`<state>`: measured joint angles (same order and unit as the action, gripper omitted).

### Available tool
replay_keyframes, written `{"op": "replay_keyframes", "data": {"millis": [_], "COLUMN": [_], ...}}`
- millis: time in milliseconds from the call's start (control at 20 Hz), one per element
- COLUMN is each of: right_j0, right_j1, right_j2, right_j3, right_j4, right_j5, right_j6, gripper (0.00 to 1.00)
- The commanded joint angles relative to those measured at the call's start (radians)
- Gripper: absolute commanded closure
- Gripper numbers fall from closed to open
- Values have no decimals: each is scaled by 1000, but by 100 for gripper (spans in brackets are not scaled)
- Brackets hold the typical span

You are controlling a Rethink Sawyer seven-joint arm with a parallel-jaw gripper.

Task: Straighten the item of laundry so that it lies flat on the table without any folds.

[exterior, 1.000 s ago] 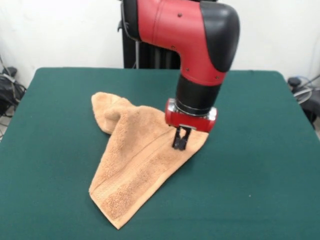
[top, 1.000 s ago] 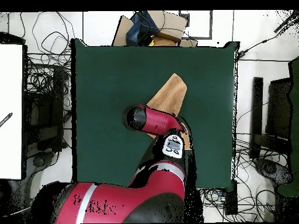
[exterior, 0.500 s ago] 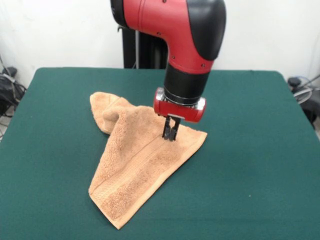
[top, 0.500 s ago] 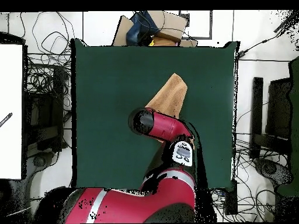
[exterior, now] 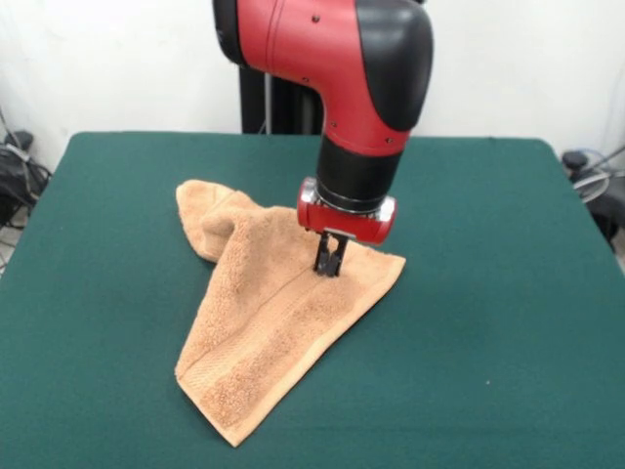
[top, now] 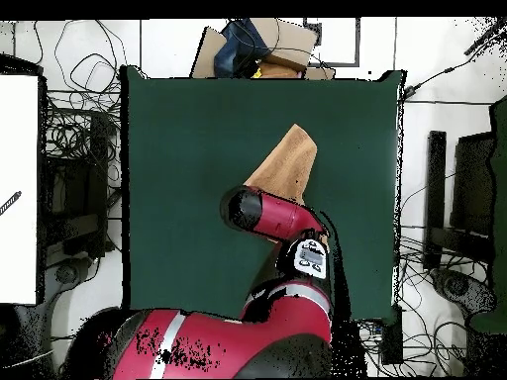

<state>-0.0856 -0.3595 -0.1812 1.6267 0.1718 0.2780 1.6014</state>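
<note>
The arm moves level, wrist pointing straight down. The claw (exterior: 329,264) is clenched, tips touching the folded towel (exterior: 273,313) on the tabletop (exterior: 508,322).

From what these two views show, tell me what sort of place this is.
Most likely a robotics lab or test cell, not a home. A red and black robot arm works over a green cloth-covered table holding only a tan towel, and loose cables and equipment crowd the floor around it.
</note>
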Motion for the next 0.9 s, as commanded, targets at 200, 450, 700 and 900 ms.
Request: {"op": "replay_keyframes", "data": {"millis": [200, 450, 700, 900], "right_j0": [-10, -7, 4, 28], "right_j1": [135, 173, 182, 165], "right_j2": [95, 119, 141, 137], "right_j3": [-14, -31, -21, -2], "right_j4": [-11, 5, 23, 41], "right_j5": [-103, -124, -161, -163], "right_j6": [169, 181, 213, 243], "gripper": [100, 100, 100, 100]}}
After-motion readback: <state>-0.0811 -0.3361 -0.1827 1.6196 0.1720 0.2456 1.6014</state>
